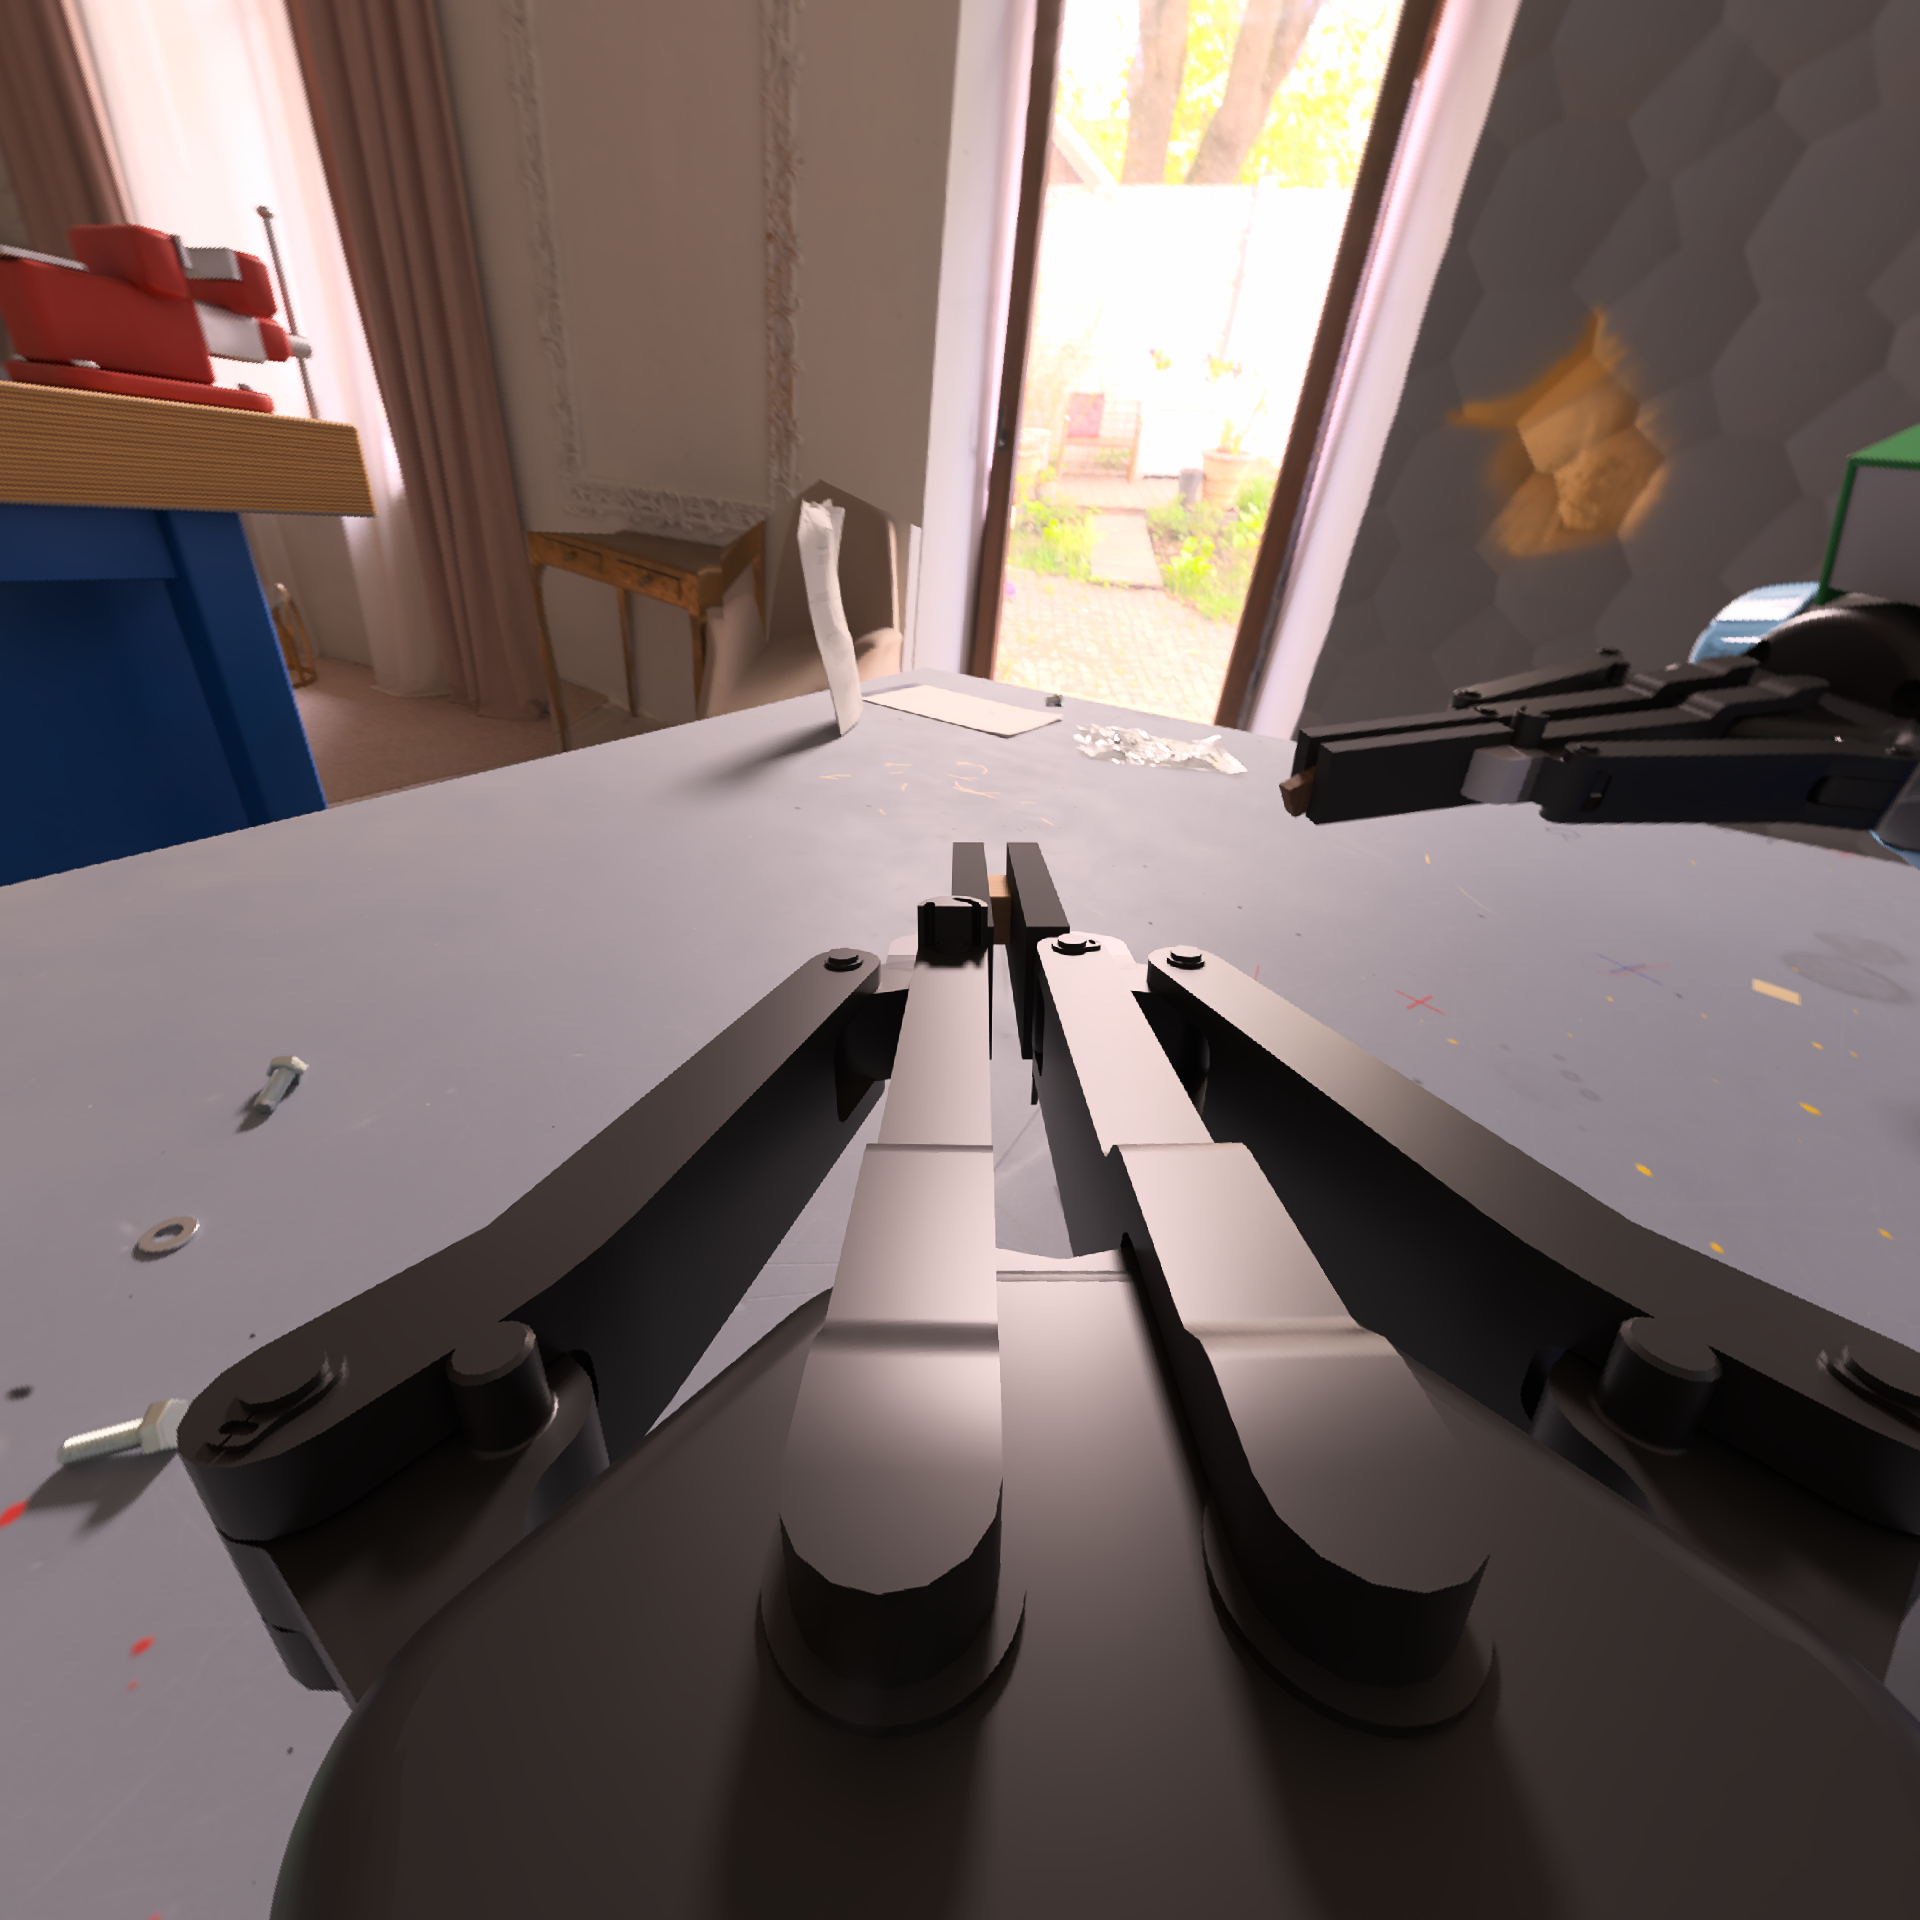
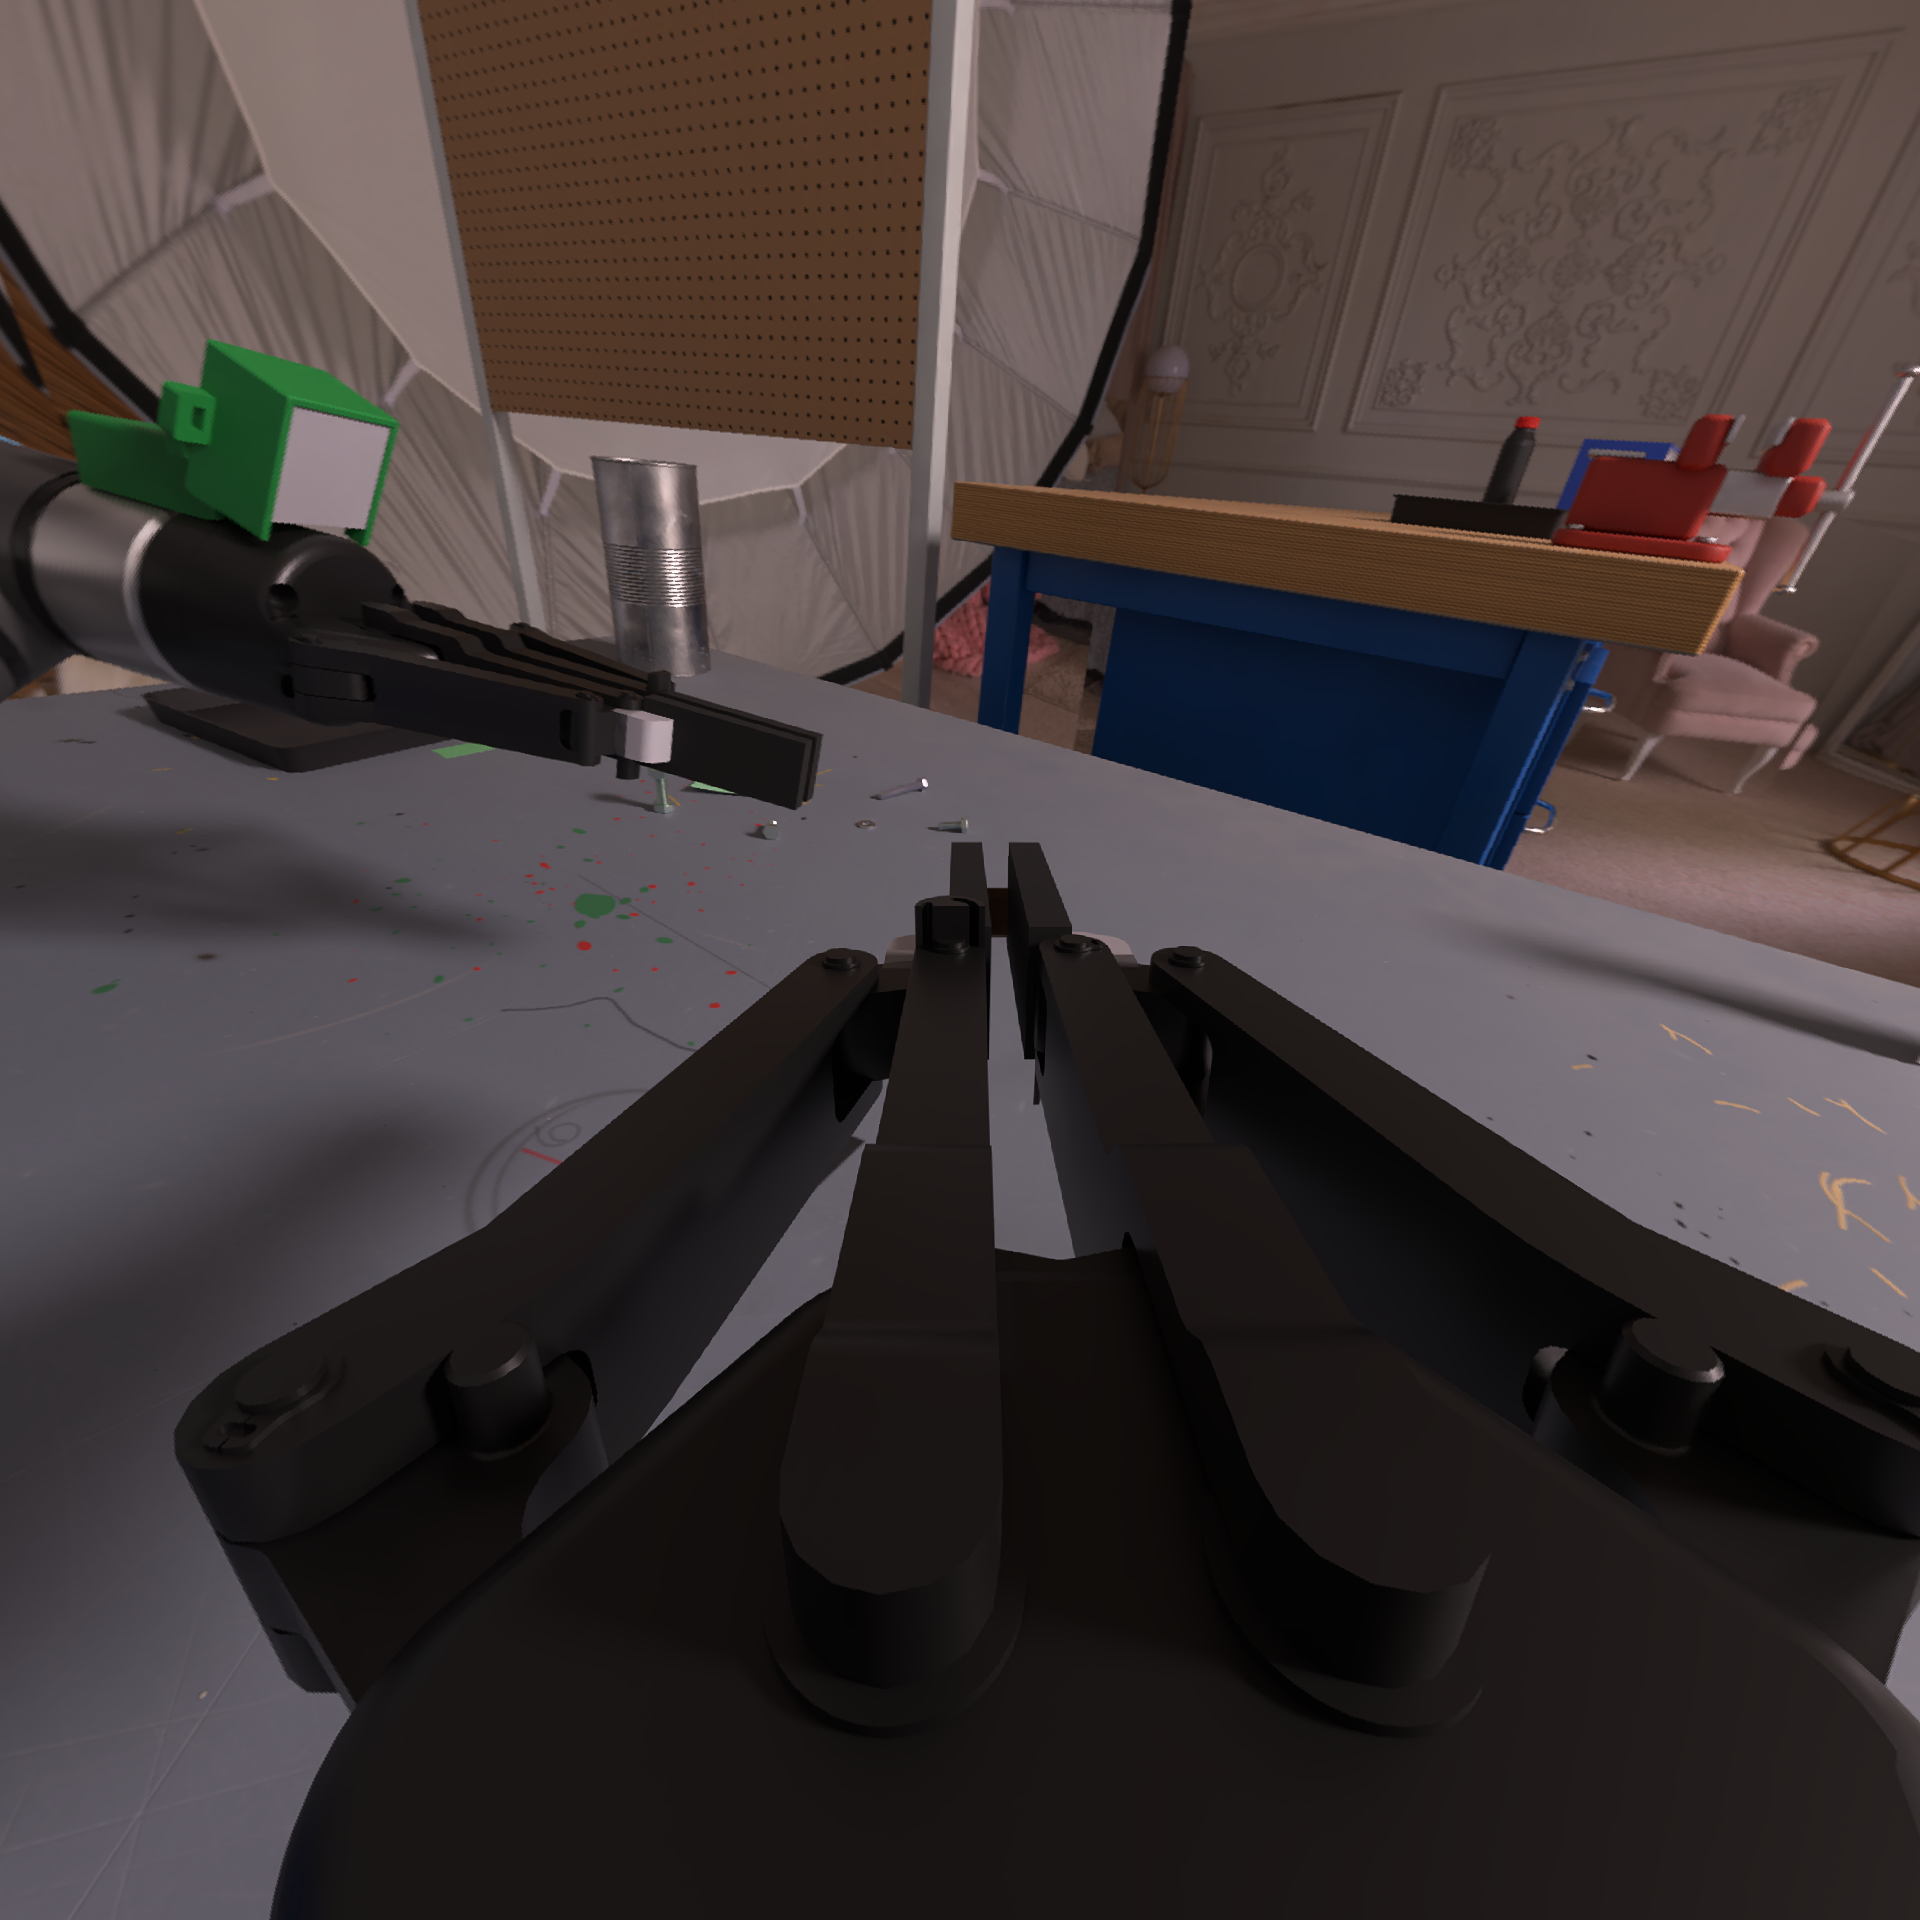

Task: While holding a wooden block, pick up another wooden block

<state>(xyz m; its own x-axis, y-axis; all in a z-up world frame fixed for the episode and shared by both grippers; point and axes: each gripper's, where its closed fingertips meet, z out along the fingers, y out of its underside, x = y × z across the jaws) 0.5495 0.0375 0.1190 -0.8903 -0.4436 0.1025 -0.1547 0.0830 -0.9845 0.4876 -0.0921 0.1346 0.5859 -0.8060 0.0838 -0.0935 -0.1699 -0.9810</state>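
Observation:
In the left wrist view my left gripper (image 1: pixel 997 868) is shut on a small light wooden block (image 1: pixel 1000 914), held just above the grey table (image 1: pixel 520 935). My right gripper (image 1: pixel 1311 779) reaches in from the right, above the table, with a brown wooden block (image 1: pixel 1294 795) sticking out at its tip. In the right wrist view my right gripper (image 2: pixel 995 868) is shut on that dark brown block (image 2: pixel 1000 916), which barely shows between the fingers. The left gripper (image 2: pixel 805 769) hovers at far left there; its block is hidden.
Two bolts (image 1: pixel 281 1081) (image 1: pixel 125 1439) and a washer (image 1: pixel 166 1234) lie on the left of the table. Crumpled foil (image 1: pixel 1158 748) and a paper sheet (image 1: pixel 961 712) lie at the far edge. A metal can (image 2: pixel 652 566), loose screws (image 2: pixel 904 790) and a blue workbench (image 2: pixel 1299 644) show opposite.

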